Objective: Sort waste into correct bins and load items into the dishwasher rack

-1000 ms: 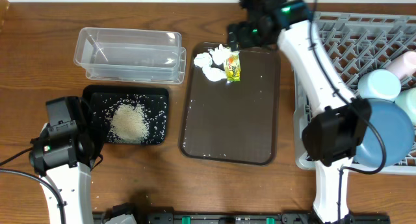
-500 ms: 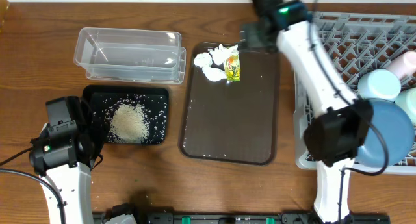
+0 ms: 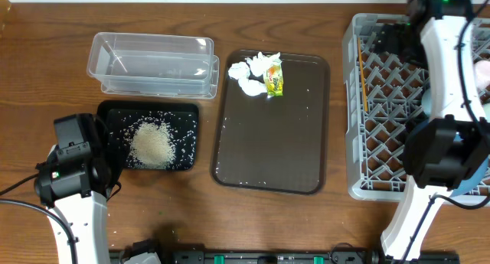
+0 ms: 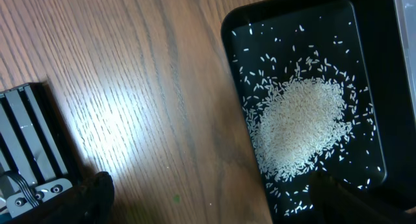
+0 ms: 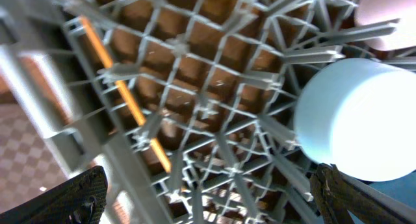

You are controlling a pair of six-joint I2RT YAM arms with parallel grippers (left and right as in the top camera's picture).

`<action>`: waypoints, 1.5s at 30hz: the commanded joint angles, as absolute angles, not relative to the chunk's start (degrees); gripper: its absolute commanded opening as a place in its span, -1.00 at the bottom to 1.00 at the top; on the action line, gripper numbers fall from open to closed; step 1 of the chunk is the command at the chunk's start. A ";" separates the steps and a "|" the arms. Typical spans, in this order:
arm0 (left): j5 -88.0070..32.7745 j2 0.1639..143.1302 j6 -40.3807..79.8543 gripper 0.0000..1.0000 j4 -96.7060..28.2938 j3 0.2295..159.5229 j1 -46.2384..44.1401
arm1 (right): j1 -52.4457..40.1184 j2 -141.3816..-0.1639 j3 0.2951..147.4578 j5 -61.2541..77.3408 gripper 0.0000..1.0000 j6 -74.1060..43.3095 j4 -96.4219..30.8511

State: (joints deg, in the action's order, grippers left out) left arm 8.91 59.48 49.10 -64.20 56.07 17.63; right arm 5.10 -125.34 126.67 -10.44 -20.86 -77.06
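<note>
My right gripper [image 5: 214,208] hangs open and empty over the grey dishwasher rack [image 3: 383,141]. Below it on the lattice floor [image 5: 214,113] lies the thin yellow-orange stick [image 5: 123,94], which also shows in the overhead view [image 3: 362,80]. The light-blue bowl [image 5: 361,120] and the pink cup [image 5: 380,13] sit in the rack to the right. My left gripper [image 4: 214,204] is open and empty over the black tray's [image 3: 184,111] near-left edge. That tray holds the rice heap [image 3: 151,144]. Crumpled tissues [image 3: 251,71] and the yellow-green wrapper [image 3: 273,80] lie on the brown tray [image 3: 272,149].
The clear plastic tub [image 3: 153,63] stands behind the black tray. Loose rice grains are scattered on the brown tray. My right arm [image 3: 448,65] crosses the rack's right half and hides most of the dishes there.
My right arm has swung right, from the brown tray's far edge to above the rack. The left arm has not moved.
</note>
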 commanded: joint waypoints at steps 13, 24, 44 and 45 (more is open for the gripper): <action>8.75 59.48 48.75 0.94 -64.42 57.12 17.98 | 8.64 -123.00 127.61 -9.19 0.99 -21.85 -77.19; -25.56 59.48 45.30 0.94 -65.25 57.08 17.56 | 8.67 -123.00 127.61 -9.19 0.99 -21.85 -77.19; -7.51 93.95 25.08 0.94 -72.42 98.94 -23.79 | 8.64 -123.00 127.61 -9.19 0.99 -21.85 -77.19; -5.48 97.58 25.10 0.94 -72.58 101.91 -24.27 | 8.67 -123.00 127.61 -9.19 0.99 -21.82 -77.19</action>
State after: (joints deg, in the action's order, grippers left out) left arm -17.45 89.12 28.88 -71.33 95.48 -22.94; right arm 8.45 -125.29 126.69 -8.93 -20.88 -77.10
